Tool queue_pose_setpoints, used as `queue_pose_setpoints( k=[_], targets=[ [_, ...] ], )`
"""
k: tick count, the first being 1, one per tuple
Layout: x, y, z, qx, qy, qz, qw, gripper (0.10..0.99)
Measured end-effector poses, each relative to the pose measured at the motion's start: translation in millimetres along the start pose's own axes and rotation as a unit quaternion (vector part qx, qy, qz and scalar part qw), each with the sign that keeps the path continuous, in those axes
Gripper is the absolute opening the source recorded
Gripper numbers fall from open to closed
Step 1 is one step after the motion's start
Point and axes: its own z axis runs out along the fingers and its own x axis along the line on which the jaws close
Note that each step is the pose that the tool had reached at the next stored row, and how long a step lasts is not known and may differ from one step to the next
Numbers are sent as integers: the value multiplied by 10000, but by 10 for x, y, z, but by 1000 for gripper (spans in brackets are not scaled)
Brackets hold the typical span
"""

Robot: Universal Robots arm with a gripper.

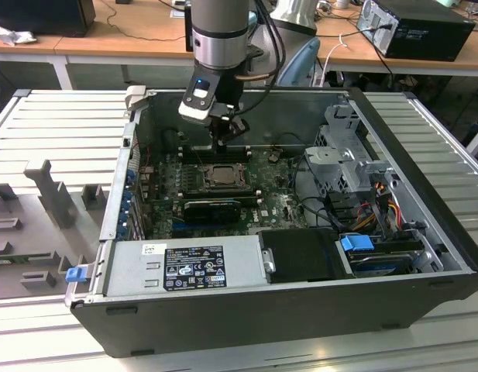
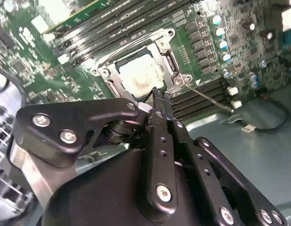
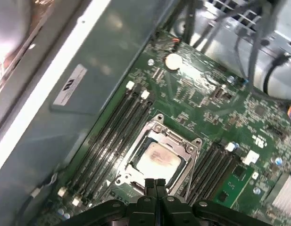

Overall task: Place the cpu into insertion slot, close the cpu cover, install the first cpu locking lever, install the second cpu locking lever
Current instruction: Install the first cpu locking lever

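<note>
1. the pincer (image 3: 155, 181) hovers at the edge of the insertion slot (image 2: 105, 70), deep inside the open computer case (image 1: 424, 232). its two fingers are pressed together with nothing between them: closed and empty.
2. the cpu (image 3: 158, 157) lies flat in the slot. the cpu cover (image 3: 179, 141) looks to be down around it, its cut-out framing the pale chip, so i judge the work is at the locking levers.
3. a thin wire lever (image 2: 207, 97) runs out from the slot's corner across the memory slots (image 3: 112, 136). whether it is hooked down or free, i cannot tell from this angle.
4. done well, the closed tips work as a blunt pusher. they should meet the lever's rod squarely, never the chip or the cover's frame, then carry it down and under its hook in one smooth sweep.
5. the rod is thin and springy, so a slip is the likely fault. light force and a low path keep the tips off the green board (image 3: 197, 94).
</note>
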Motion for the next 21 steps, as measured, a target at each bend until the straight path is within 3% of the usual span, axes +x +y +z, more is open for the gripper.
queue_pose_setpoints(
  k=[2, 6, 10, 19, 21],
  targets=[
    [0, 0, 2, 6, 19, -471, 9989, 106],
    [0, 0, 2, 13, 36, -897, 9960, 106],
    [0, 0, 3, 18, 53, -1293, 9916, 106],
    [0, 0, 7, 29, 85, -2085, 9780, 106],
    [0, 0, 8, 32, 92, -2265, 9740, 106]
  ],
)
